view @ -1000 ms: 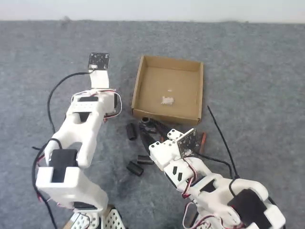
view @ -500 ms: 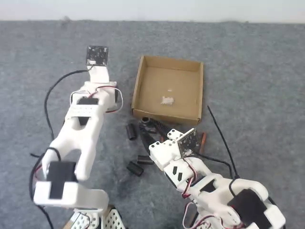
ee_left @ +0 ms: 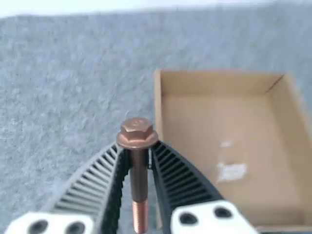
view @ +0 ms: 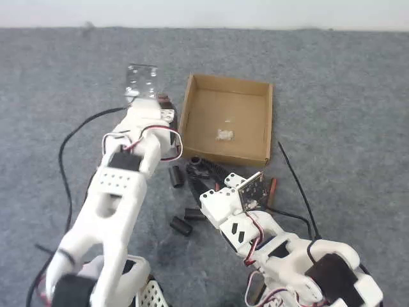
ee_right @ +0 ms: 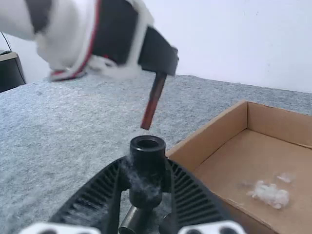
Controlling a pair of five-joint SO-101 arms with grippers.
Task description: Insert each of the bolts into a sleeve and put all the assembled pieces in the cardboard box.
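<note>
My left gripper (ee_left: 138,152) is shut on a copper bolt (ee_left: 138,165), head up and shaft hanging down, just outside the left wall of the cardboard box (ee_left: 229,146). In the high view that gripper (view: 165,101) sits beside the box (view: 227,118). My right gripper (ee_right: 146,168) is shut on a black sleeve (ee_right: 146,151) held upright, its open bore facing up. Beyond and above the sleeve hangs the bolt (ee_right: 153,105). From above, the right gripper (view: 197,166) is at the box's front left corner.
Three loose black sleeves lie on the grey carpet (view: 175,176), (view: 181,225), (view: 195,213). Another copper bolt (view: 272,188) lies right of the right arm. The box holds only a white scrap (view: 223,134). Cables trail beside both arms.
The left arm has swung right toward the box's left wall, carrying the bolt. The right arm has kept still with its sleeve.
</note>
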